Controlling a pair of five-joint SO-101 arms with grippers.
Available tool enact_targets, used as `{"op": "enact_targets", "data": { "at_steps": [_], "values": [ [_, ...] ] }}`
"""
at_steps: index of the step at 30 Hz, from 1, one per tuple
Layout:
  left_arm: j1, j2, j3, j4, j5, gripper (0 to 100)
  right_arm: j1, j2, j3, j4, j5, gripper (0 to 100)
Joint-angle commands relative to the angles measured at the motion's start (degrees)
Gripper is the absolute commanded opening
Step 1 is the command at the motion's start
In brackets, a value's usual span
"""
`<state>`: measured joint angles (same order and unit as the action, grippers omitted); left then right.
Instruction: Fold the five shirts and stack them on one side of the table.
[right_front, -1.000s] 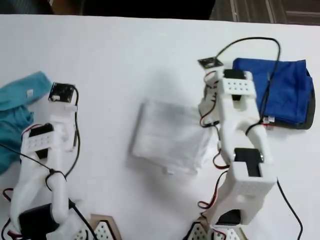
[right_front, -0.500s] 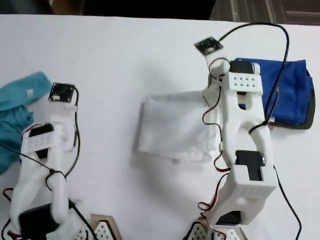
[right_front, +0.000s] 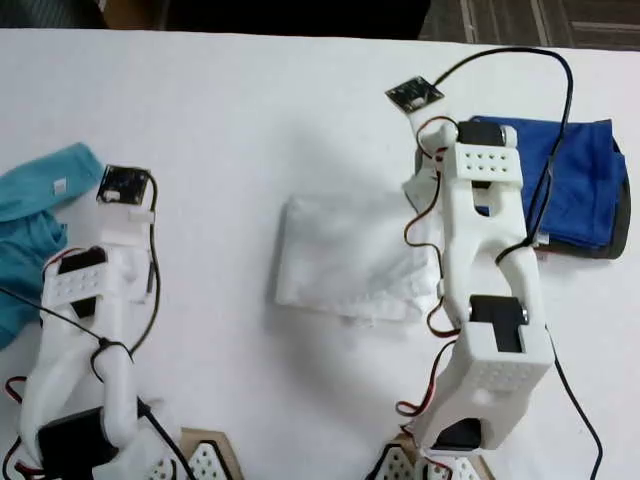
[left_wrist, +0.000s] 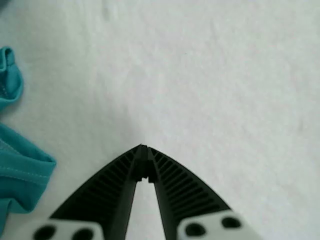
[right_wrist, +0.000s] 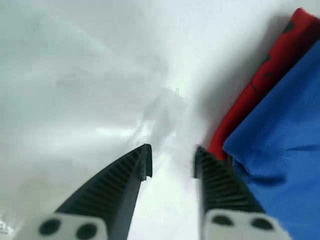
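White table (right_front: 220, 120) lies under both arms; the folded white shirt (right_front: 345, 265) sits mid-table, near the blue shirt (right_front: 570, 185) stacked on a red shirt (right_wrist: 257, 85); the right gripper (right_wrist: 172, 156) hangs parted above the white one's edge; the left gripper (left_wrist: 143, 155) rests closed by the teal shirt (right_front: 30, 230). I'd pinch every layer together, then set it squarely on blue.

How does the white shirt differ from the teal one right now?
The white shirt lies folded in a rough rectangle; the teal shirt is rumpled, unfolded. The white shirt sits centrally, the teal shirt at the left edge of the table. Both rest on it, ungripped.
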<state>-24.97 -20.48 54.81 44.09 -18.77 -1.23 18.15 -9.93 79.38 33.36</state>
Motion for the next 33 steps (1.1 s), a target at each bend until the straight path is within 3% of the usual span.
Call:
{"op": "enact_targets", "data": {
  "at_steps": [1,5,12,20,30,33],
  "values": [
    [0.44,-2.29,-0.31,-1.05,0.53,3,-0.13,-5.14,-3.43,3.03,-3.25,19.3],
    [0.44,-2.29,-0.31,-1.05,0.53,3,-2.42,-10.95,0.79,8.75,-11.52,15.9],
    [0.44,-2.29,-0.22,-1.05,0.53,3,-9.19,-21.14,20.13,5.23,-10.9,15.5],
    [0.44,-2.29,-0.31,-0.88,0.53,3,-2.95,-29.49,43.43,-3.47,-5.71,15.5],
    [0.44,-2.29,-0.31,-1.05,0.53,3,-1.1,-42.07,45.36,-2.68,-3.43,15.6],
    [0.44,-2.29,-0.4,-1.05,0.53,3,-1.45,-41.8,45.36,-3.21,-8.88,16.3]
  ]
}}
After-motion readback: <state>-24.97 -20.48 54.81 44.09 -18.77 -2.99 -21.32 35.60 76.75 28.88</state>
